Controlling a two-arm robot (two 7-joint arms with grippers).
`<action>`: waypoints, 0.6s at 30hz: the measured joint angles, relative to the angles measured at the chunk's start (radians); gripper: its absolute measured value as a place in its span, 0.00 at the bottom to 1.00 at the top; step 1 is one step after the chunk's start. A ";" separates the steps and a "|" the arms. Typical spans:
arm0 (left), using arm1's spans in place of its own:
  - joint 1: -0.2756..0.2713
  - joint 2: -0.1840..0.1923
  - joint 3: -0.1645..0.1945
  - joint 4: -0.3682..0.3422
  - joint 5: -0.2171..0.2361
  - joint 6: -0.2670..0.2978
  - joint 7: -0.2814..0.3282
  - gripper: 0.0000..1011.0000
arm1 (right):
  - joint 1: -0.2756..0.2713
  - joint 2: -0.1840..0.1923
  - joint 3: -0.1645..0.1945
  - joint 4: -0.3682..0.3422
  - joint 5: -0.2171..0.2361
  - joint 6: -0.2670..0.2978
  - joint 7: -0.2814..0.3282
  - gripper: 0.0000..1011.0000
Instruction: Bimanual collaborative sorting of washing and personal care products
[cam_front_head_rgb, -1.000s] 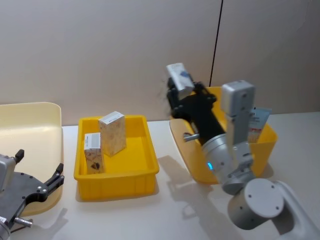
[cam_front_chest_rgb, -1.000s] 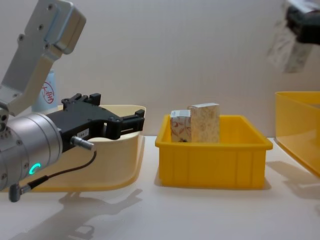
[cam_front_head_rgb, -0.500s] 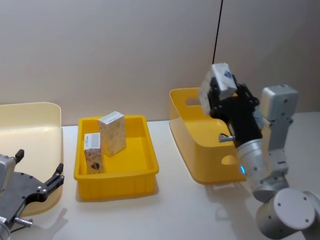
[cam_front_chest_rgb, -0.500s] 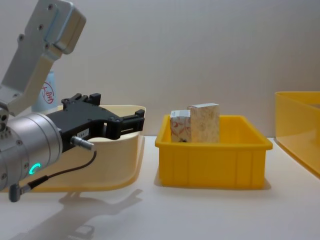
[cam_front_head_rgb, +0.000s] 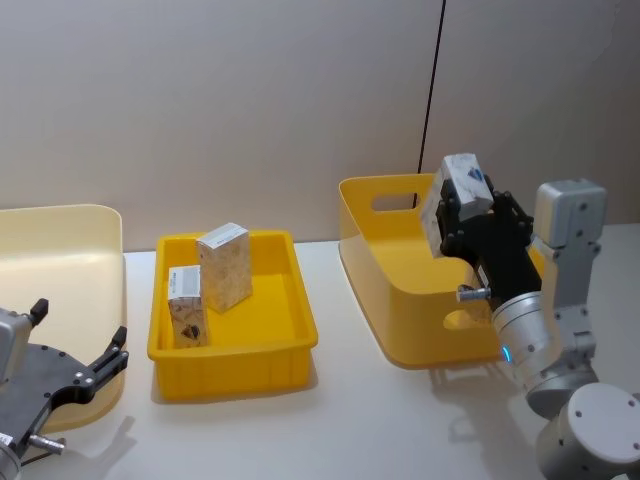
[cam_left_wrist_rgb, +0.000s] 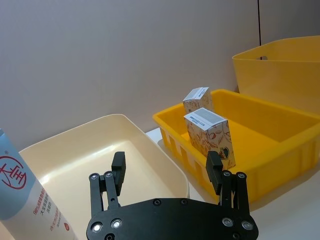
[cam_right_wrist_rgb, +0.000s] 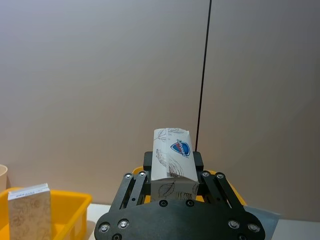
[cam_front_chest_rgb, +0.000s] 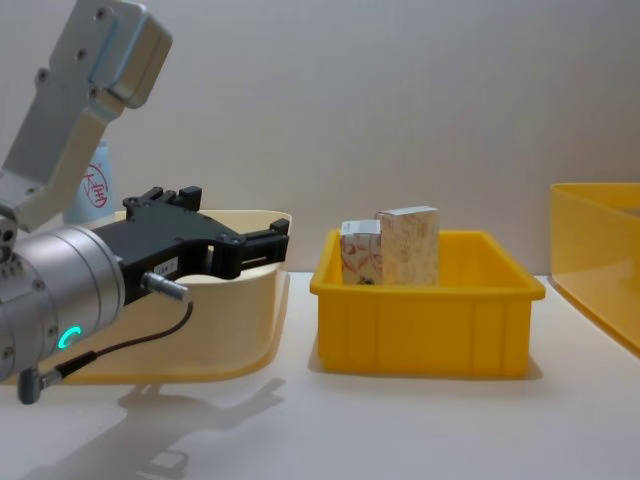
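Cartons (cam_front_head_rgb: 222, 266) with marbled print stand upright in the shallow yellow tray (cam_front_head_rgb: 290, 345) at mid-surface, and a pale-blue tube (cam_left_wrist_rgb: 22, 197) stands in the cream bin (cam_left_wrist_rgb: 150, 165) on the left. Nearest, the left tool (cam_left_wrist_rgb: 167, 170) hovers low over that bin's front rim with fingers apart, holding nothing. Farther right, the right tool (cam_front_head_rgb: 462, 210) is clamped on a white pack (cam_front_head_rgb: 458, 188) with a blue emblem, raised above the deep yellow bin (cam_front_head_rgb: 385, 245). To place it well, I judge the arm should carry it over the correct container, lower it steadily, and release only once it sits inside the walls.
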 joint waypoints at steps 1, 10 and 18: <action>0.000 0.000 0.000 0.000 0.000 0.000 0.000 0.99 | 0.000 0.001 0.000 0.000 0.001 0.011 0.004 0.41; 0.000 0.000 0.000 0.000 0.000 0.000 0.000 0.99 | 0.017 0.001 -0.006 0.006 0.000 0.099 0.019 0.41; 0.000 0.000 0.000 0.000 0.000 0.000 0.000 0.99 | 0.040 -0.006 -0.021 0.022 -0.018 0.206 0.018 0.41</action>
